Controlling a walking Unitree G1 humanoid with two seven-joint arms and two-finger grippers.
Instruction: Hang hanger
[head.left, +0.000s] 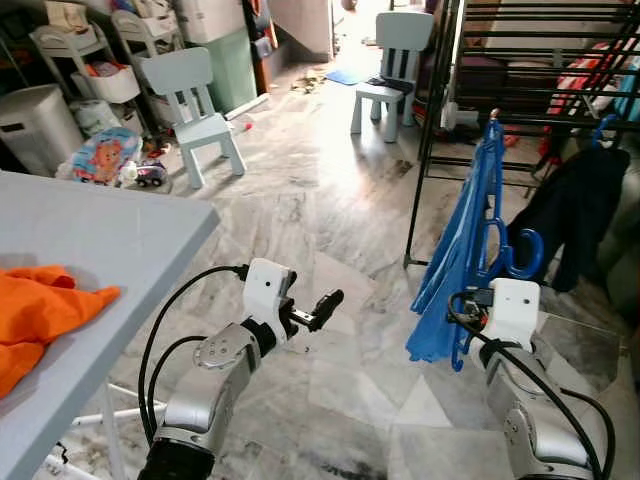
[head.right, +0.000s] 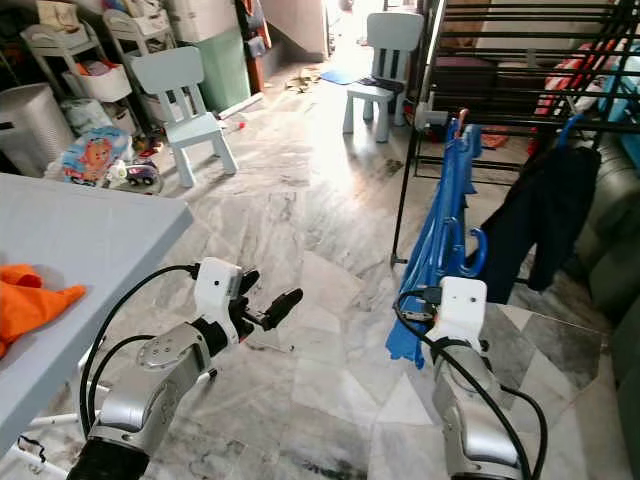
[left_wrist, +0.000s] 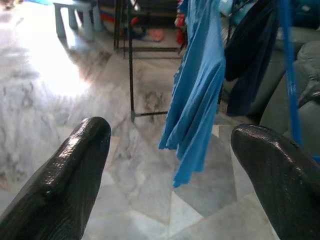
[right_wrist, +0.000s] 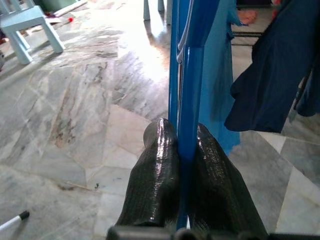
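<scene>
Orange cloth (head.left: 40, 300) lies on a grey table (head.left: 110, 235) at the far left. Next comes the left gripper (head.left: 322, 307), held out over the marble floor (head.left: 300, 220) with its black fingers (left_wrist: 75, 170) spread apart and nothing between them. Further right, the right gripper (right_wrist: 182, 165) is clamped shut on a blue hanger (head.left: 492, 215), which stands upright, its long axis running up from the fingers, with a light blue garment (head.left: 450, 265) hanging behind it. Just beyond and above it stands a black drying rack (head.left: 530, 60), where a dark garment (head.left: 570, 215) already hangs to the right. The rack's bars lie up and ahead of the hanger, so the right arm looks best placed to lift it on.
</scene>
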